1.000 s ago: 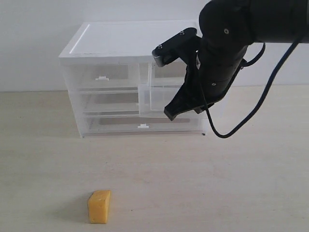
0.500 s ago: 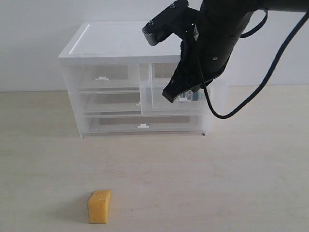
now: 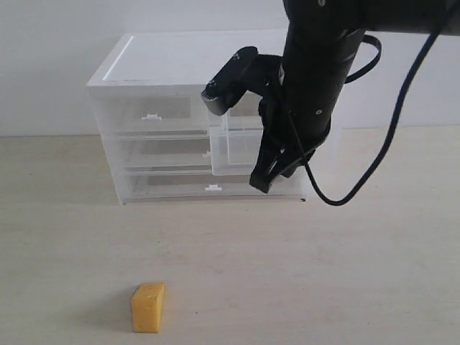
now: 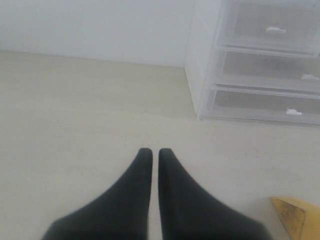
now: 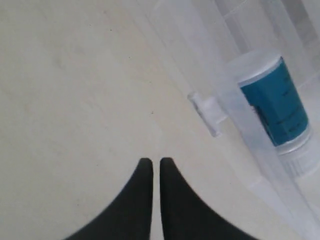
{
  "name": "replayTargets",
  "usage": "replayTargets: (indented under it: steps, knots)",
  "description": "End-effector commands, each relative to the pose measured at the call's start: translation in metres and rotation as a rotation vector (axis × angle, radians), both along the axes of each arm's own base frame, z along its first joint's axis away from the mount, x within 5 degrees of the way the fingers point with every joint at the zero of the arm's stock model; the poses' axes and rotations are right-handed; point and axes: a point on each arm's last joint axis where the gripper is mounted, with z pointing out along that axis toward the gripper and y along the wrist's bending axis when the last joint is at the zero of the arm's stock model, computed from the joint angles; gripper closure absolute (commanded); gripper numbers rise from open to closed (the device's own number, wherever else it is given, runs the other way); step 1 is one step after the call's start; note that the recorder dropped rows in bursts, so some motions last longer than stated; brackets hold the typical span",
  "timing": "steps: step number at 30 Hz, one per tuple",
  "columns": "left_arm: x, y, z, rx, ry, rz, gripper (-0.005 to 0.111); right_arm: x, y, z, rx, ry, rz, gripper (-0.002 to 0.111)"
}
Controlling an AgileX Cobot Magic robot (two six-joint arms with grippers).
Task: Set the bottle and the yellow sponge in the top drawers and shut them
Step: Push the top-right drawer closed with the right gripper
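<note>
The bottle (image 5: 272, 102) sits inside the right top drawer (image 3: 233, 147), its teal label showing through the drawer's clear front wall in the right wrist view; in the exterior view the arm hides it. That drawer stands part-way out of the cabinet (image 3: 194, 57), and its small white tab handle (image 5: 207, 112) faces the table (image 3: 323, 273). The right claw (image 5: 152, 162) hangs just in front of the drawer, near the handle but apart from it, fingertips pressed together and gripping nothing. In the exterior view its tips point down before the cabinet's lower right corner.

The left top drawer (image 3: 154, 115) is flush with the cabinet front – closed.

The yellow sponge (image 3: 148, 307) stands on the table well in front of the cabinet, toward the left. The left claw (image 4: 150, 152) hovers over bare table – tips together, empty – with the sponge's corner near it, not touching.
</note>
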Motion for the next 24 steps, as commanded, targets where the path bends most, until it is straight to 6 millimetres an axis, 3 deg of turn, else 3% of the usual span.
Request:
replayTargets:
  steps: [1,16,24]
  knots:
    - [0.000,0.000,-0.001,0.001,-0.002,-0.003,0.103,0.021,0.002,-0.009,0.050,-0.115,-0.178,0.108]
    - [0.000,0.000,-0.001,0.001,-0.002,-0.003,0.103,0.047,0.004,-0.001,0.165,-0.409,-0.332,0.108]
    - [0.000,0.000,-0.001,0.001,-0.002,-0.003,0.103,0.062,0.008,-0.023,0.147,-0.466,-0.380,0.108]
